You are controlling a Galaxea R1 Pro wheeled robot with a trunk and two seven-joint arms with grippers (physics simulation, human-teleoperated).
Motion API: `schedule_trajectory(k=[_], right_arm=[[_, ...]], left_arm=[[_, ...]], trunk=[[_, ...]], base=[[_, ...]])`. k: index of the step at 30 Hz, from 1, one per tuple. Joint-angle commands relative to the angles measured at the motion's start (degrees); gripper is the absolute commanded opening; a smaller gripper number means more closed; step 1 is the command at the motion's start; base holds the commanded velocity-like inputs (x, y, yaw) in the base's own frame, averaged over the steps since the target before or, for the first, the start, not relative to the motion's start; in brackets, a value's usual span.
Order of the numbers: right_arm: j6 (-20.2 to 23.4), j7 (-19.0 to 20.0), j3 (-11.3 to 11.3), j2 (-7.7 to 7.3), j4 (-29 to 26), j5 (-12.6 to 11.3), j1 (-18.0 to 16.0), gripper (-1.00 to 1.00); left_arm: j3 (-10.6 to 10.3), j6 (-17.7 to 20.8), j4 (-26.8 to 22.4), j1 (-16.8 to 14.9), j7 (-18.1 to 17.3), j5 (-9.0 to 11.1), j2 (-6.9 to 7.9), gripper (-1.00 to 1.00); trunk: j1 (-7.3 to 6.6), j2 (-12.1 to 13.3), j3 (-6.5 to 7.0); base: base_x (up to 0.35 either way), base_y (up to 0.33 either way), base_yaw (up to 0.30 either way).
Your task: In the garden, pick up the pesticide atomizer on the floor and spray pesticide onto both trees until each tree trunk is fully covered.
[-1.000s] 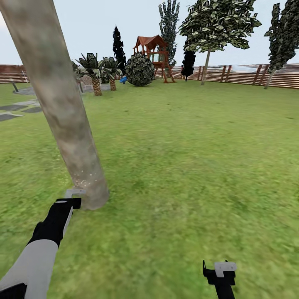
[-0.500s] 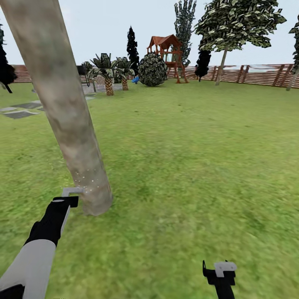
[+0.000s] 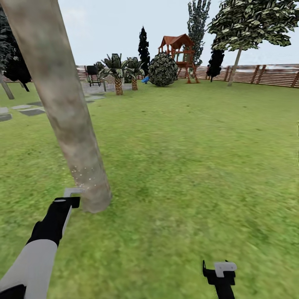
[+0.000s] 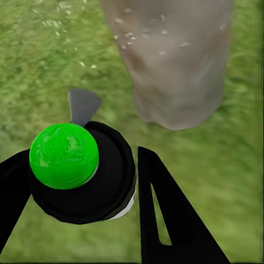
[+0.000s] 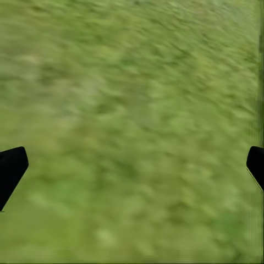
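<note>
Garden, lawn, slatted fence, playhouse

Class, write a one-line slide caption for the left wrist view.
Left hand grips the black pesticide atomizer, aimed at the base of a speckled tree trunk on grass.

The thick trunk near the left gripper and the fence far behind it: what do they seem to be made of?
The thick pale grey-brown tree trunk looks like smooth, matte bark: blotchy brown and grey patches, no gloss, with fine white specks near its base. The reddish-brown slatted fence appears to be wood, judging by its colour and horizontal boards with posts; it is too far off to see grain.
</note>
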Motion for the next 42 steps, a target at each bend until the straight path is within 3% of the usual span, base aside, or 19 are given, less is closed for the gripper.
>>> schedule_trajectory(k=[1,24,42], right_arm=[[-0.11,-0.32,-0.28,0.01,0.08,0.61,-0.04,1.0],[-0.11,-0.25,-0.28,0.01,0.08,0.7,-0.04,1.0],[-0.11,-0.25,-0.28,0.02,0.08,0.7,-0.04,1.0]], left_arm=[[0.0,0.29,-0.06,0.0,0.13,-0.08,0.03,-1.0],[0.34,0.29,0.1,0.11,0.24,-0.08,0.25,-1.0],[0.72,0.13,2.82,0.89,0.47,0.22,0.53,-1.0]], trunk=[[-0.01,-0.02,-0.05],[-0.01,-0.02,-0.05],[-0.01,-0.02,-0.05]], base=[[0.0,-0.274,0.001],[0.105,-0.265,0.01],[0.164,-0.252,0.265]])
